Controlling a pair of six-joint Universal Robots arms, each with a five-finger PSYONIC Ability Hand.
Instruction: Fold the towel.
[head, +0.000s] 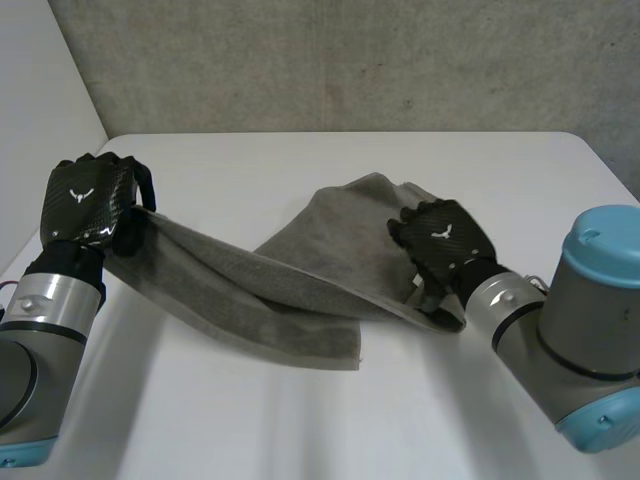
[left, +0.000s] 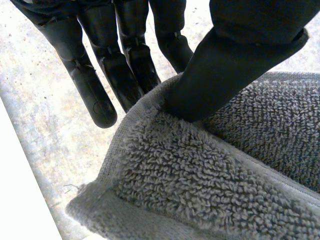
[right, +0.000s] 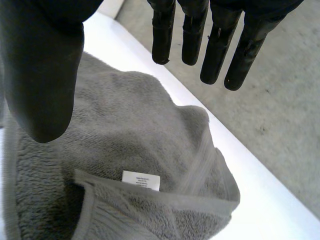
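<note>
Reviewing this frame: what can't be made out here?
- Head view: towel beneath the right robot hand, covered by that hand.
- Right wrist view: print on the white label, too small to read.
- Left wrist view: some fingertips of the left robot hand, behind the towel edge.

Grey towel (head: 300, 295) (rumpled), left hand (head: 88, 200) holding 1 end, right hand (head: 442, 238) at other

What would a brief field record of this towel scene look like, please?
towel: grey, crumpled, partly lifted off the white table
left hand: pinches a towel edge near a corner, thumb against fingers, raised
right hand: open, fingers straight, over the towel's other end
label: white, on the towel under the right hand
</note>
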